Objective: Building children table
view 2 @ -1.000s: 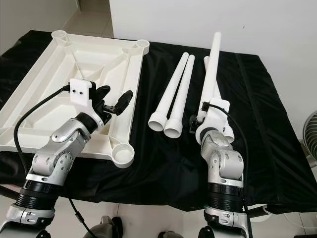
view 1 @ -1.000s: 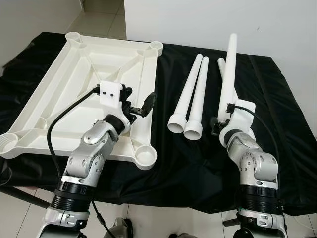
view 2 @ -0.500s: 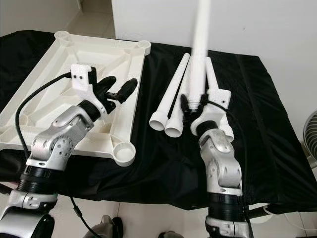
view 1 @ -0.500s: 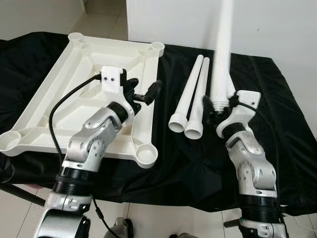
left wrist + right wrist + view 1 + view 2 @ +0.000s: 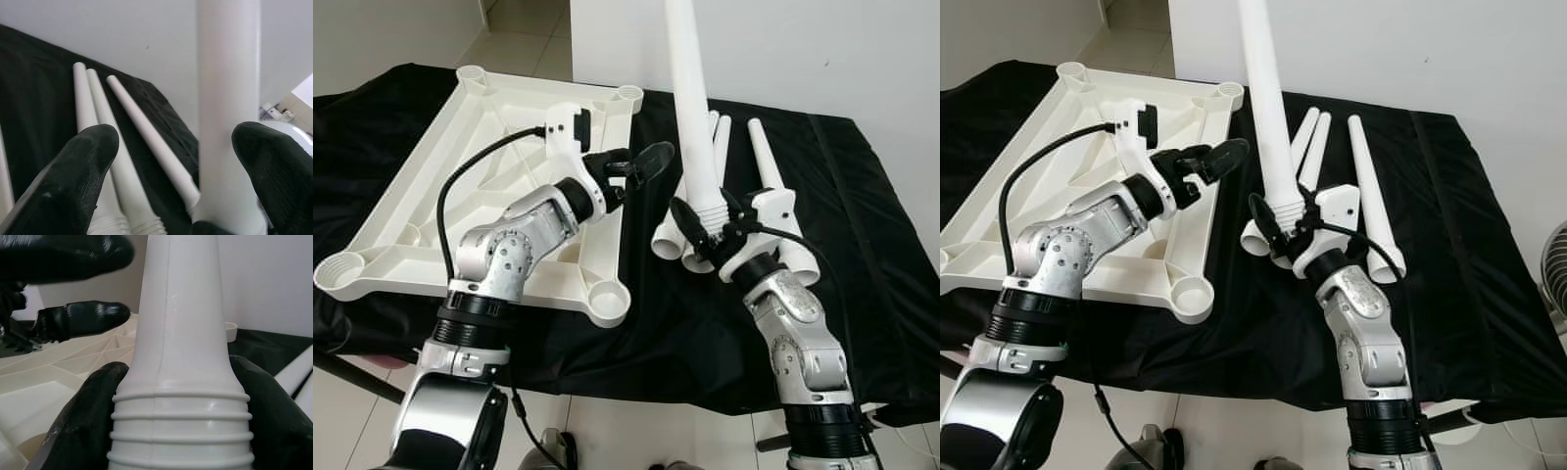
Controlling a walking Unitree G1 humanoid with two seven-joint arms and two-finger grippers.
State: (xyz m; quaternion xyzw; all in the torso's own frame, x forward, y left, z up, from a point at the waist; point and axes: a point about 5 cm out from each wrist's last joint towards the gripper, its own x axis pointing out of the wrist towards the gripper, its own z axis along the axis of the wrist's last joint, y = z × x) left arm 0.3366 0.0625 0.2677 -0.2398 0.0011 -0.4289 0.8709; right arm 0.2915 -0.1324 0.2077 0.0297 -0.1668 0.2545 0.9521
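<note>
No leg fitted yet. Tabletop (image 5: pixel 460 176) lies upside down, left of frame. Right gripper (image 5: pixel 707 220) clamps one leg (image 5: pixel 690 117) upright at centre; left gripper (image 5: pixel 641 162) spread wide beside it. Three legs (image 5: pixel 759 166) remain flat on cloth.

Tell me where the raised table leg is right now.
The raised table leg stands nearly upright mid-scene, its ribbed end clamped in the right gripper, above the three legs lying on the black cloth, with the open left gripper beside it.
</note>
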